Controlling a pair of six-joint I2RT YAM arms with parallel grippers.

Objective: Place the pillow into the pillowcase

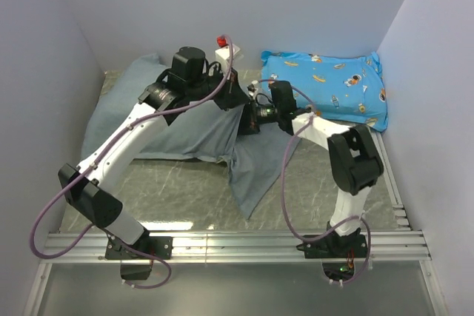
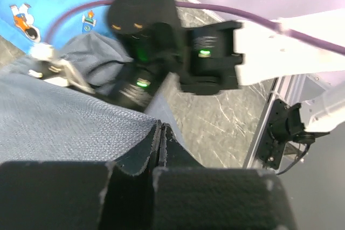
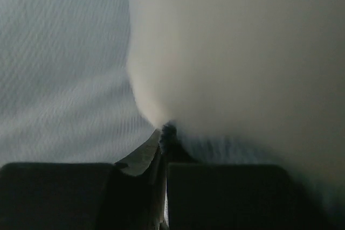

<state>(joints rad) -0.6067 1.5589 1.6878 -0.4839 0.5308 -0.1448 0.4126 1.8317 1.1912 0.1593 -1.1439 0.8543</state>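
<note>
STAGE: late insertion, judged | left gripper (image 2: pixel 160 133): clamped on pillowcase (image 1: pixel 192 135) hem | right gripper (image 3: pixel 161 133): closed at pillow (image 3: pixel 242 52) corner, hold unclear | pillow: apparently mostly inside pillowcase, under both grippers | REMAINING: seat last corner, draw hem over

Pillow (image 3: pixel 242 52) a featureless blur against pillowcase (image 3: pixel 59 68)

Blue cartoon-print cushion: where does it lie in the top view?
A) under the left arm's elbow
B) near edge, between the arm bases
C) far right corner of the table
C: the cushion lies in the far right corner by the walls, with the pillowcase spread out to its left.
</note>
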